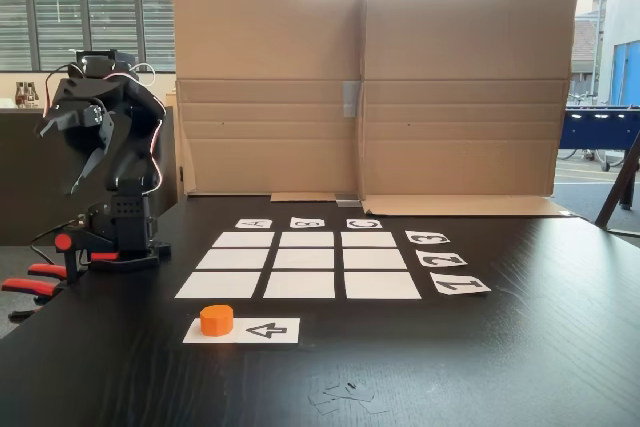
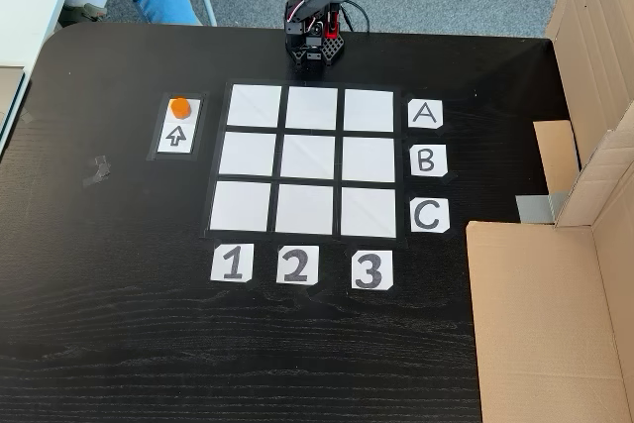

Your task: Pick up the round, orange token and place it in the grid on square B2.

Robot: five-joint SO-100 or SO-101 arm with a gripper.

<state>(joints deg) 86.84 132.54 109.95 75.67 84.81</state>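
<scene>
Right now the orange token (image 1: 216, 319) sits on the white arrow strip (image 1: 262, 330) beside the grid (image 1: 299, 265), while the claw (image 1: 78, 173) (folded up far away, holding nothing, its fingers wide apart) might bump it and send it rolling off the desk (image 1: 520, 367).

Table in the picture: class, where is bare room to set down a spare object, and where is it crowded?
Free: the dark table below the number cards, and left of the arrow strip. Crowded: the grid, its label cards, and the cardboard at right.
</scene>
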